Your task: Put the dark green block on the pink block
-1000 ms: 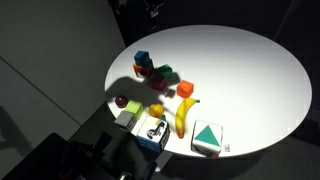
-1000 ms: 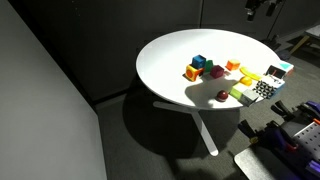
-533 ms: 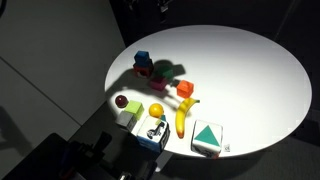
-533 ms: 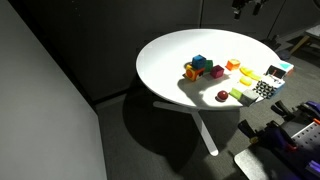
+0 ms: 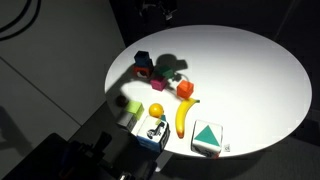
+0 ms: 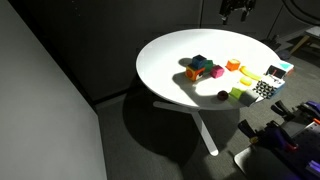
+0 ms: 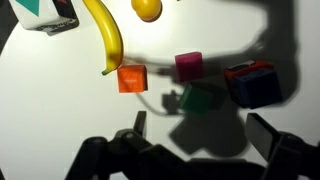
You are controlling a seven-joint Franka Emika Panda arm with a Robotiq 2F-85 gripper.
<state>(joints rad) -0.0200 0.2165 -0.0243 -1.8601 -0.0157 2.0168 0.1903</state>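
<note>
Jaws stand wide open, empty, above the white worktop (image 7: 60, 120). The dark green block (image 7: 203, 100) lies in shadow just beside the pink block (image 7: 188, 67) and blue block (image 7: 255, 85).

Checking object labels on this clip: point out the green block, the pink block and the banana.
green block (image 7: 203, 99), wrist view, middle of its shadowed top face
pink block (image 7: 189, 66), wrist view, middle of its top face
banana (image 7: 110, 30), wrist view, middle of its curved body
</note>
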